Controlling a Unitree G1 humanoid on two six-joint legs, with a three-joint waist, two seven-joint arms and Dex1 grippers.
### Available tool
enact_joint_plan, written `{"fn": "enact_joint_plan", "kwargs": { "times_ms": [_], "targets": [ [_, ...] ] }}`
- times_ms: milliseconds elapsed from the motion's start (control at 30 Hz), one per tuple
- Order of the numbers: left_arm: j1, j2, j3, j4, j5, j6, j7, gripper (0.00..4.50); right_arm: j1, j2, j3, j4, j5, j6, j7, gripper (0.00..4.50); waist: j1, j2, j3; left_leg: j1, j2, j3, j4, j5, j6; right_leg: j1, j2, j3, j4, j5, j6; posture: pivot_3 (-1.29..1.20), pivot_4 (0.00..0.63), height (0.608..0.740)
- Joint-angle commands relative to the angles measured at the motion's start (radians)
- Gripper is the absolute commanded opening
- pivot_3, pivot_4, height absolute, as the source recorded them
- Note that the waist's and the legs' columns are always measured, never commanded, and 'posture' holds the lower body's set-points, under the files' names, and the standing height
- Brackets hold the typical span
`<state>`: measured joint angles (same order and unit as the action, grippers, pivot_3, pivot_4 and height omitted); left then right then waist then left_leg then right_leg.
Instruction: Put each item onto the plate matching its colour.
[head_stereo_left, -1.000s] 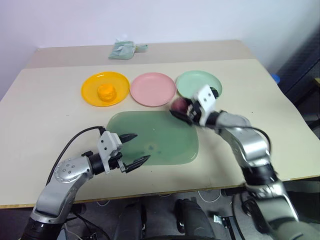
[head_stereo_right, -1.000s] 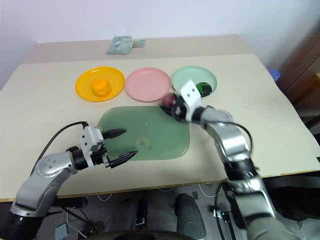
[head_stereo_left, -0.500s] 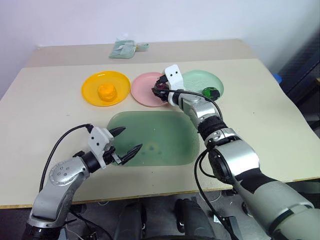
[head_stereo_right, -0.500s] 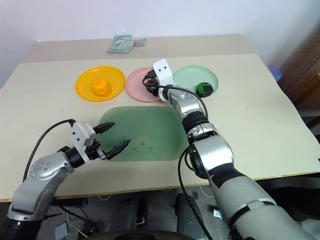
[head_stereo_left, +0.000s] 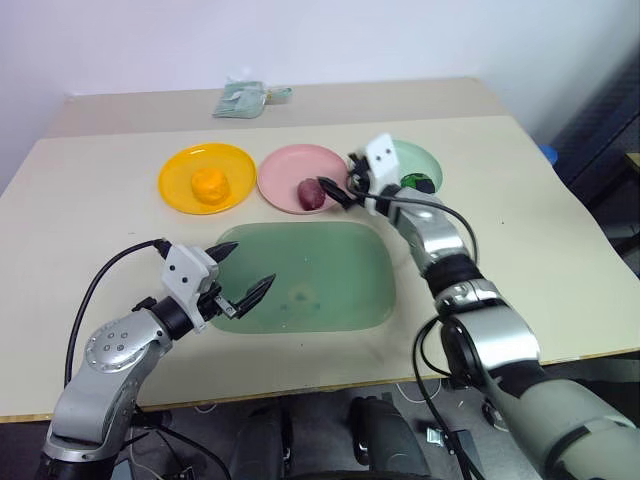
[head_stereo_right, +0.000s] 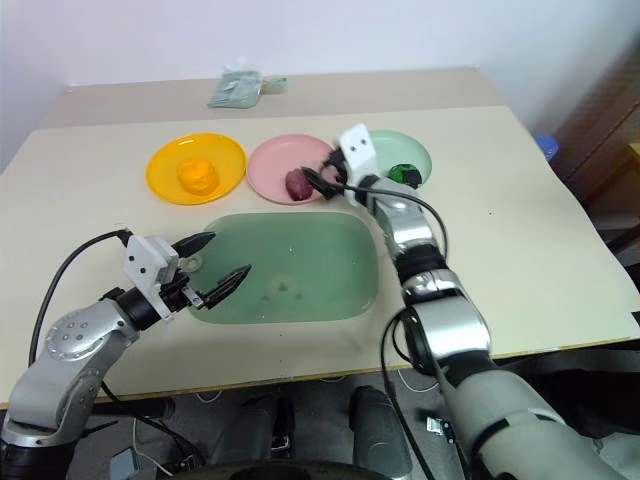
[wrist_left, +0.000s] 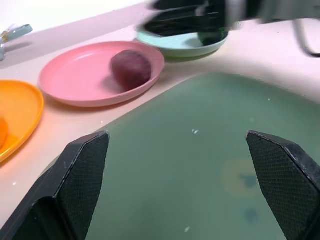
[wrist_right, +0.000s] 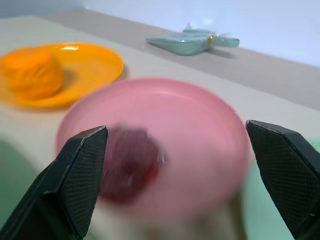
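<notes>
Head views: the purple-red lump (head_stereo_left: 309, 193) lies on the pink plate (head_stereo_left: 283, 170); the right gripper (head_stereo_left: 342, 189), jaws wide and empty, should back away level, clearing the rim. Left gripper (head_stereo_left: 244, 275) hangs open, empty, over the cutting mat (head_stereo_left: 330, 270).

Left wrist view: green plate (wrist_left: 172, 44) holds what seems the dark green chunk (wrist_left: 212, 37).

Right wrist view: orange ball (wrist_right: 31, 72) on yellow plate (wrist_right: 92, 62); nothing obstructs.

A beige table (head_stereo_left: 90, 215) stands against a plain pale wall (head_stereo_left: 300, 40).
</notes>
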<state>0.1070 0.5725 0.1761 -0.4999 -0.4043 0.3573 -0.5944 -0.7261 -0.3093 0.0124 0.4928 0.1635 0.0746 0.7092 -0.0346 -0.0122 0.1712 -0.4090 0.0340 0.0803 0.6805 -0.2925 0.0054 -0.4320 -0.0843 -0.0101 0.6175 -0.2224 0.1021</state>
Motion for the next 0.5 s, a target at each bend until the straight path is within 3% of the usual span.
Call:
{"fn": "enact_joint_plan", "kwargs": {
  "times_ms": [33, 233, 500],
  "targets": [
    [0.025, 0.021, 0.086, 0.021, -0.004, -0.053, -0.024, 4.50, 0.151, -0.133, -0.046, -0.385, 0.124, 0.159, 0.122, 4.48, 0.000, 0.001, 0.001, 0.000, 0.000, 0.000, 0.000, 0.000, 0.000, 0.000, 0.000, 0.000, 0.000, 0.000, 0.000, 0.00, 0.150, 0.740],
    [0.080, 0.041, 0.174, 0.088, -0.001, -0.104, -0.061, 4.50, 0.414, -0.344, -0.180, -0.629, 0.259, 0.336, 0.198, 4.48, -0.007, 0.000, 0.000, 0.003, 0.000, 0.001, 0.000, 0.000, 0.000, 0.001, 0.001, 0.000, 0.001, -0.002, -0.004, 0.00, 0.150, 0.740],
    [0.105, 0.039, 0.215, 0.143, 0.002, -0.156, -0.083, 4.50, 0.528, -0.404, -0.253, -0.674, 0.311, 0.388, 0.201, 4.48, 0.000, 0.000, 0.000, 0.002, 0.000, 0.001, 0.001, 0.000, 0.000, 0.001, 0.001, 0.001, -0.001, -0.002, -0.004, 0.00, 0.150, 0.740]
  ]
}}
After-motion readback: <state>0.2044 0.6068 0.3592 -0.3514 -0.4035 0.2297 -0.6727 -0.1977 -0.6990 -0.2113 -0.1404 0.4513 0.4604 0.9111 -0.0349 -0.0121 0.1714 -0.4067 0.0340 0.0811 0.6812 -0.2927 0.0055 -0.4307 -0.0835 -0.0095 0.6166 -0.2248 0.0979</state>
